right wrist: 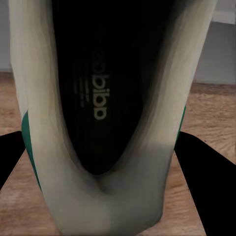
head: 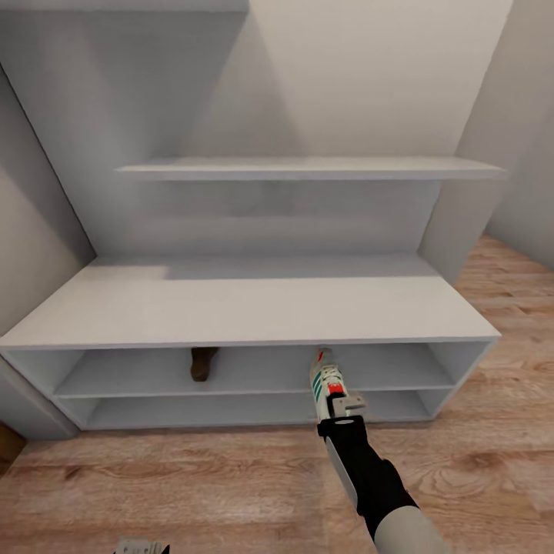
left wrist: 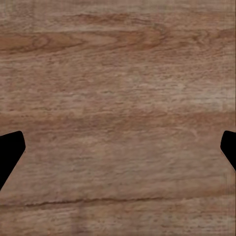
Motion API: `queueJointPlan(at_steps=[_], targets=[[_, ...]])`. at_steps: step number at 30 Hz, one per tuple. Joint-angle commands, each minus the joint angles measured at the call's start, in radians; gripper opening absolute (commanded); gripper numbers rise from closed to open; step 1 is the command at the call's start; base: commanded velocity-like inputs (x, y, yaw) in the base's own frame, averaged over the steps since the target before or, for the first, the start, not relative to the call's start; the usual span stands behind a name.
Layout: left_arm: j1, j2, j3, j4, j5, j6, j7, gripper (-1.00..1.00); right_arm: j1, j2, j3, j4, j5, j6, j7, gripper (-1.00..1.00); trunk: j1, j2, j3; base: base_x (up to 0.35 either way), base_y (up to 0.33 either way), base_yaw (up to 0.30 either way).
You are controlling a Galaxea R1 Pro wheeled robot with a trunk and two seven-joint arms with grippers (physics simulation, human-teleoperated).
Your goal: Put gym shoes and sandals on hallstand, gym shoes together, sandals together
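A white gym shoe [head: 325, 381] with green stripes and a red tongue is held at its heel by my right gripper [head: 344, 408], which is shut on it. Its toe pokes into the upper low shelf of the white hallstand [head: 246, 308], right of the middle. In the right wrist view the shoe [right wrist: 59, 147] shows its dark insole between my black fingers [right wrist: 206, 167]. One brown sandal [head: 202, 363] lies on the same shelf, left of the middle, half hidden under the bench top. My left gripper [left wrist: 120, 147] hangs open over the corridor floor [left wrist: 118, 73], low at the near left [head: 142, 548].
A floating shelf [head: 308, 168] crosses the hallstand's tall back panel. Grey walls close in at the left [head: 31, 231] and the right [head: 508, 154]. Wood plank floor [head: 192, 477] runs in front of the unit and past its right end.
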Motion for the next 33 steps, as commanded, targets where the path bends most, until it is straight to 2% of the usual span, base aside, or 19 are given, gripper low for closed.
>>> queueJointPlan(at_steps=[1, 9, 26, 33], targets=[[-0.001, 0.000, 0.008, 0.001, -0.002, -0.002, -0.008, 1.00, 0.000, 0.000, 0.002, -0.001, 0.007, 0.008, -0.001, -1.00, 0.000, 0.000, -0.001, 0.318, 0.000, 0.000], [-0.001, 0.000, 0.009, 0.000, -0.002, -0.002, -0.008, 1.00, -0.001, 0.000, 0.003, -0.001, 0.007, 0.008, -0.001, -1.00, 0.000, 0.000, -0.001, 0.245, 0.000, 0.000], [-0.001, 0.000, 0.010, 0.000, -0.001, -0.002, -0.008, 1.00, -0.001, 0.000, 0.002, -0.001, 0.007, 0.008, -0.001, -1.00, 0.000, 0.000, -0.001, 0.030, 0.000, 0.000], [-0.001, 0.000, 0.010, 0.000, -0.001, -0.002, -0.008, 1.00, 0.000, 0.000, 0.002, -0.001, 0.007, 0.008, -0.001, -1.00, 0.000, 0.000, -0.001, 0.230, 0.045, 0.000]])
